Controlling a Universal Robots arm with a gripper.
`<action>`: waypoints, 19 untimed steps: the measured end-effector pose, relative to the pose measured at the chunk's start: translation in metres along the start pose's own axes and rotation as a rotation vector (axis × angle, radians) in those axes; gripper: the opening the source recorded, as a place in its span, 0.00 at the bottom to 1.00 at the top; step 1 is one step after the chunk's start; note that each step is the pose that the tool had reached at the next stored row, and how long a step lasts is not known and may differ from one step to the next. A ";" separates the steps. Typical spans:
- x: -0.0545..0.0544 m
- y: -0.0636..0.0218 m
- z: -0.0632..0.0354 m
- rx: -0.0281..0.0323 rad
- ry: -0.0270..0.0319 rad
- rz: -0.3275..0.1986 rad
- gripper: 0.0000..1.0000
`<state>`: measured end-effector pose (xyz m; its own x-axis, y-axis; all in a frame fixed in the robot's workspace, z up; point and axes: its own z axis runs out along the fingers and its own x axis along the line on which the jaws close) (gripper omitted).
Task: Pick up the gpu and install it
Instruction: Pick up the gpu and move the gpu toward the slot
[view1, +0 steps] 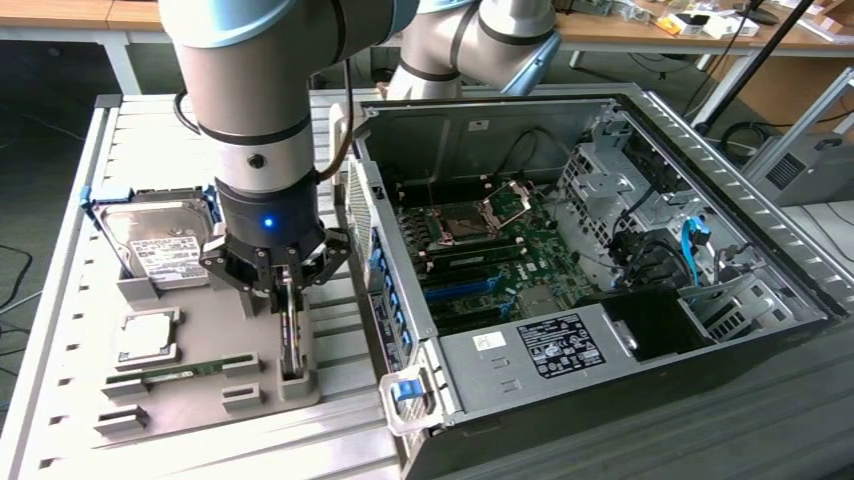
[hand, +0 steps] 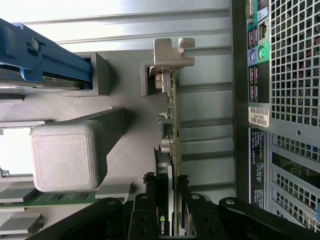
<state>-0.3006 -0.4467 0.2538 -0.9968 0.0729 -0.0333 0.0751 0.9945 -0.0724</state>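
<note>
Pick-up of the gpu, a thin, flat, dark rectangular circuit card with a silver-grey metal bracket at one end. The card stands on its long edge in a slot of the grey moulded plastic parts tray. It sits along the tray edge nearest the open black-and-silver metal computer case. The tray rests on the pale slatted metal bench, close to one of the bench's edges.

The black multi-link hand comes down from above. It appears clenched on the card's upper edge, one finger against each face, at a place away from the bracket.

Step in hand, as a judgement: the grip holds best with the fingers square to the two faces and bearing on the rigid cooler body and board. The pull should run straight up along the slot, so that the bracket's foot leaves its grey notch without binding.

Orientation: the long axis lies level and parallel with the case's perforated rear panel. The faces are upright. The bracket end points toward the tray end that holds the silver hard drive in its blue-edged carrier.
</note>
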 end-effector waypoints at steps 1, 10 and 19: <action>0.000 0.0000 -0.0011 0.0000 0.0000 0.000 0.27; 0.000 -0.0007 -0.0093 0.0000 0.0000 0.000 0.27; 0.000 -0.0009 -0.0125 0.0001 0.0001 0.000 0.27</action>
<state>-0.3006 -0.4467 0.2663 -0.9968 0.0729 -0.0333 0.0751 0.9945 -0.0724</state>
